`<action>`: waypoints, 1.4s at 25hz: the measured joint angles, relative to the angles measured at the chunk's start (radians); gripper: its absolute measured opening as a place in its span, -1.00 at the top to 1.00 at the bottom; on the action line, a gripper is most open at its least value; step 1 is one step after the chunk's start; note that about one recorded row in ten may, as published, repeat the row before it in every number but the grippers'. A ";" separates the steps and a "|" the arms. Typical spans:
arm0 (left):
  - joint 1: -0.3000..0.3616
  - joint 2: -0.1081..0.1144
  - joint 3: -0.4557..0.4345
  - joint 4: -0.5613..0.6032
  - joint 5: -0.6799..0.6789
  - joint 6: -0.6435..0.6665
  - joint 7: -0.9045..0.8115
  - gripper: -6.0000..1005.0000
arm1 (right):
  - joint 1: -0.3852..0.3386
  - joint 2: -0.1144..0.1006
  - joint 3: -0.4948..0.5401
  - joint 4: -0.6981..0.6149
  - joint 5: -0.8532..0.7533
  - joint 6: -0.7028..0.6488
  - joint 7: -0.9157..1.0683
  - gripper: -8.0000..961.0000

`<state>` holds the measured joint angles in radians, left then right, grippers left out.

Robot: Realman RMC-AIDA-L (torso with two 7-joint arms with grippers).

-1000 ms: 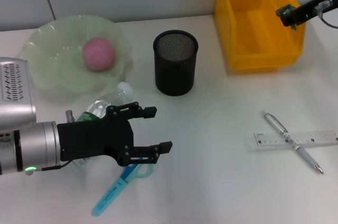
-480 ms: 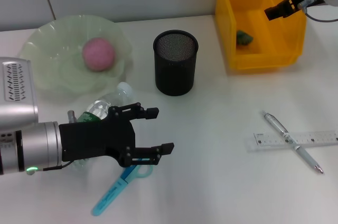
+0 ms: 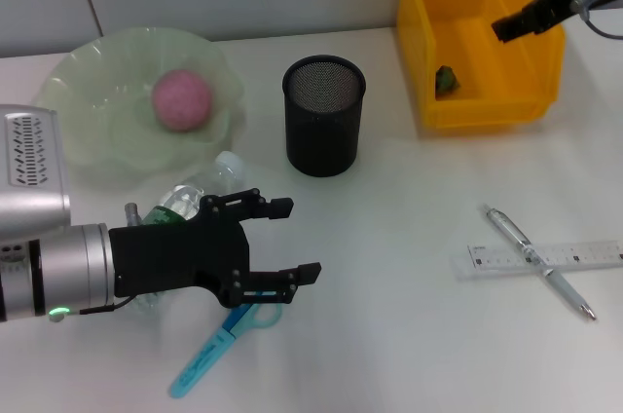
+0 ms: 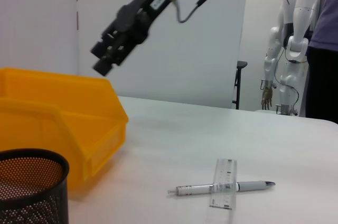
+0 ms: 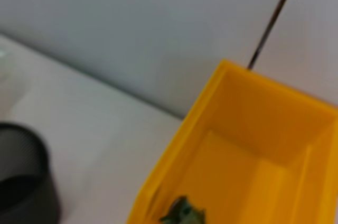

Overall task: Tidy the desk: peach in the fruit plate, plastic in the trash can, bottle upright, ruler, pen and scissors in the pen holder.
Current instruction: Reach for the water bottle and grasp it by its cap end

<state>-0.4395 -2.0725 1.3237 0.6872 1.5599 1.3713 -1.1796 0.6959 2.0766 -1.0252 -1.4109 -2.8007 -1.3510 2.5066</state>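
A white table [image 3: 409,238] seen from above, with two robot arms at work on it. The left hand [image 3: 282,238] hovers low over the near left part of the table, its black fingers spread wide and holding nothing. Just behind and partly under it lies a clear plastic bottle [image 3: 200,189] on its side, its cap end pointing toward a pale green fruit plate [image 3: 92,111]. A pink peach [image 3: 181,99] sits inside that plate. Just below the left hand lie light blue scissors [image 3: 216,345], flat on the table.

A black mesh pen holder [image 3: 323,116] stands upright near the middle of the table, between the plate and a yellow bin [image 3: 477,106] at the far right. A small crumpled green piece of plastic [image 3: 446,80] lies on the floor of the bin, close to its near wall. The right hand [image 3: 511,27] hangs above the bin's right side; its fingers are spread.

On the near right of the table, a silver pen [image 3: 540,262] lies crossed over a clear ruler [image 3: 545,257], the two touching.
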 joint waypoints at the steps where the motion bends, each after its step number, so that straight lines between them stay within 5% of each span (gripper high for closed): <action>1: 0.000 0.000 0.000 0.000 0.000 0.000 0.000 -0.67 | -0.007 0.001 0.000 -0.025 0.009 -0.035 0.001 -0.54; 11: 0.000 0.000 -0.005 0.000 0.000 -0.006 0.000 -0.67 | -0.034 -0.003 0.049 -0.136 0.095 -0.296 -0.002 -0.54; 28: 0.010 0.003 -0.007 0.014 -0.002 0.003 -0.029 -0.67 | -0.157 0.000 0.062 -0.147 0.222 -0.340 -0.021 -0.54; 35: 0.054 0.002 -0.015 0.127 -0.017 -0.044 -0.090 -0.67 | -0.179 0.001 0.056 -0.143 0.224 -0.339 -0.052 -0.54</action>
<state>-0.3855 -2.0706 1.3086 0.8145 1.5429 1.3276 -1.2699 0.5167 2.0771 -0.9692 -1.5543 -2.5765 -1.6901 2.4549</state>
